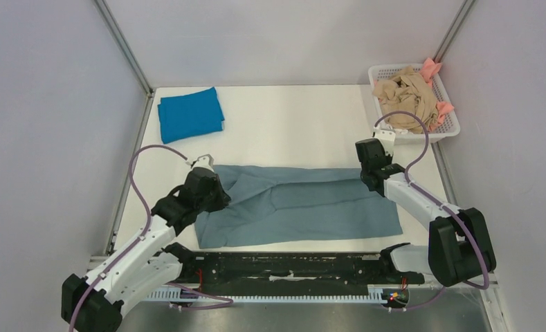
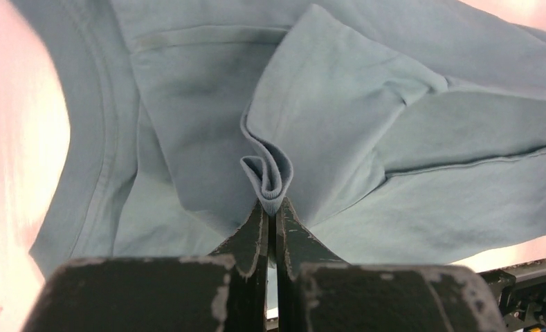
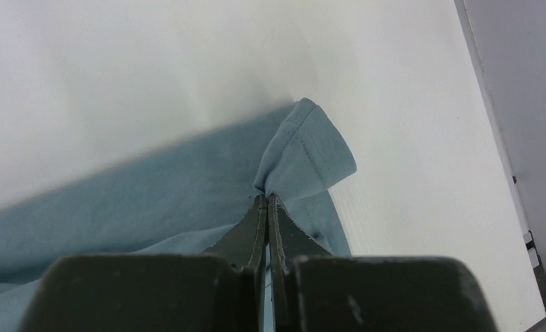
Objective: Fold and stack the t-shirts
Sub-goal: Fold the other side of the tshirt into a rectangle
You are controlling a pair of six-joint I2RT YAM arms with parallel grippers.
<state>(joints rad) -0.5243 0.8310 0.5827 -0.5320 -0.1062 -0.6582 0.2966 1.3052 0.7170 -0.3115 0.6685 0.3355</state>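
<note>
The large dusty grey-blue t-shirt [image 1: 304, 204] lies partly folded across the middle of the table. My left gripper [image 1: 218, 181] is shut on its bunched ribbed collar edge [image 2: 270, 176] at the shirt's left end. My right gripper [image 1: 368, 174] is shut on a hemmed corner [image 3: 304, 155] at the shirt's far right end, lifted slightly off the table. The bright blue t-shirt [image 1: 189, 114] lies folded at the far left of the table. Beige t-shirts [image 1: 408, 95] and pink ones [image 1: 432, 68] are piled in a basket at the far right.
A white plastic basket [image 1: 452, 124] stands at the back right corner. A black rail [image 1: 290, 266] runs along the near edge between the arm bases. Grey walls enclose the white table [image 1: 290, 124].
</note>
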